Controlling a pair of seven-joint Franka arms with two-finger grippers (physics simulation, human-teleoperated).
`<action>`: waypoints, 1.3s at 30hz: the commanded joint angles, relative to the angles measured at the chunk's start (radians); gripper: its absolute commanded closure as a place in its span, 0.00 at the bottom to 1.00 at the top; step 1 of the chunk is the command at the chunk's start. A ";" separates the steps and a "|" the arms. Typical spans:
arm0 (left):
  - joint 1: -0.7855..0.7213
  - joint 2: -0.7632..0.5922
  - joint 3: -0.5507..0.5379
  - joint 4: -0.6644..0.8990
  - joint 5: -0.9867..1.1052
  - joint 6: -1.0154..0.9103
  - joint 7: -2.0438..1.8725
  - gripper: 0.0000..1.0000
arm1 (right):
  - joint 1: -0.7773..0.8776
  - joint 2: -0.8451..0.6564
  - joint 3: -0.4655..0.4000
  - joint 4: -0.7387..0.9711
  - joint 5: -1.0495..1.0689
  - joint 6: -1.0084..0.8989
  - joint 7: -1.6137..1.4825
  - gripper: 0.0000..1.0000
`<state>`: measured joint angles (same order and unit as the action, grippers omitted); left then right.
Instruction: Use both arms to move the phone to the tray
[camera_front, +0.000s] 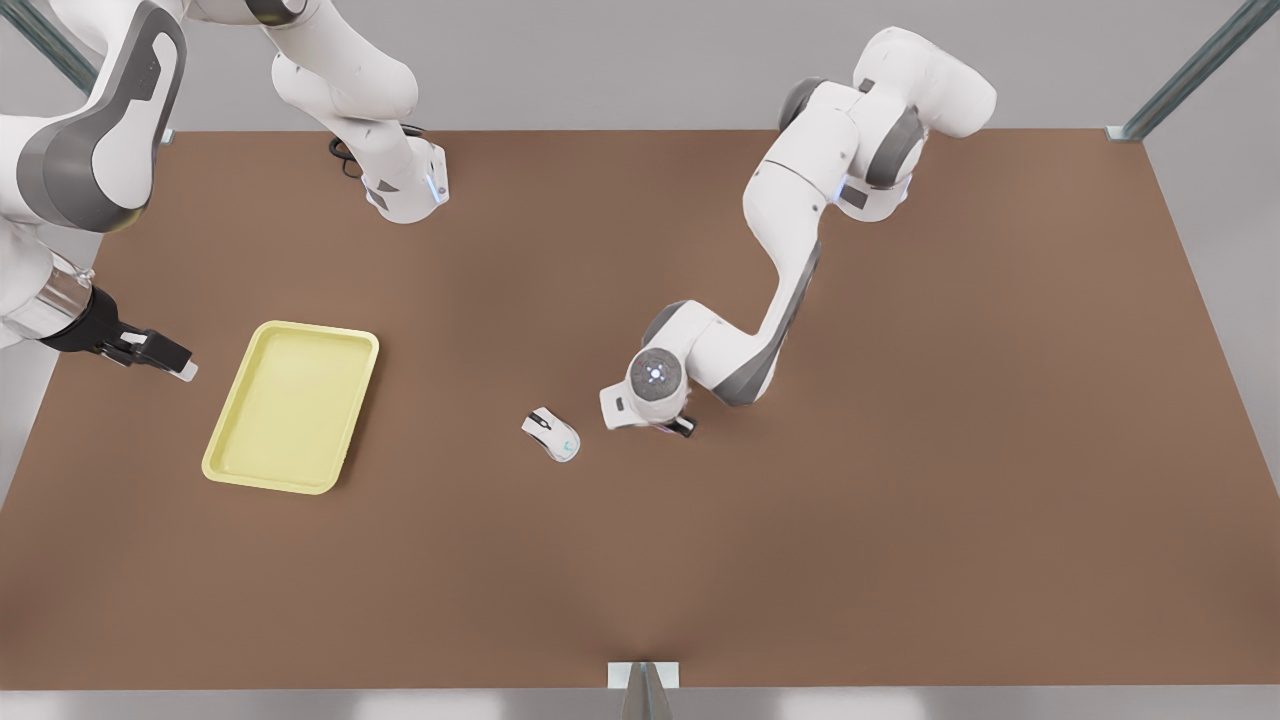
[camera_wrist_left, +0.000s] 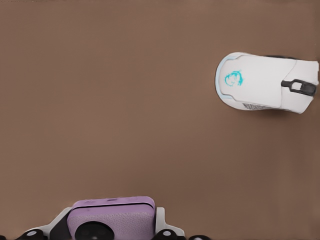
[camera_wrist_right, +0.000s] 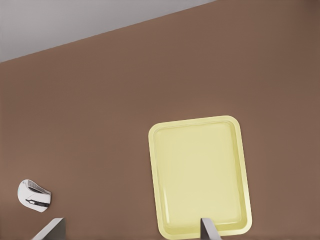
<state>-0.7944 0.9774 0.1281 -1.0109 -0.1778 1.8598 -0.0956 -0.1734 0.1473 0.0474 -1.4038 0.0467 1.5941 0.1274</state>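
Two grippers: my left gripper (camera_front: 668, 428) is clamped on the phone (camera_wrist_left: 111, 217) near the mouse (camera_front: 551, 435); my right gripper (camera_front: 165, 357), fingers apart, waits beside the tray (camera_front: 292, 406).

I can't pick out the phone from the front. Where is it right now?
The phone sits between the left gripper's fingers, low over the table near its middle, just to the front view's right of the white mouse.
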 joint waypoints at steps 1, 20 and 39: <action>-0.017 0.069 -0.016 0.101 -0.003 -0.084 -0.546 0.23 | 0.000 0.000 0.000 0.000 0.001 0.000 0.000 0.00; -0.065 0.133 -0.004 0.101 0.009 0.019 -0.601 0.00 | 0.002 -0.008 0.000 -0.001 0.008 -0.014 -0.002 0.00; 0.744 -0.698 -0.285 -0.265 0.284 -0.337 -0.050 0.00 | 0.344 0.104 0.219 -0.009 -0.053 0.000 0.073 0.00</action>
<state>-0.0554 0.2840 -0.1486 -1.2737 0.0603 1.5100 -0.3114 0.1437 0.2431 0.2520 -1.4127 0.0091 1.6039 0.1316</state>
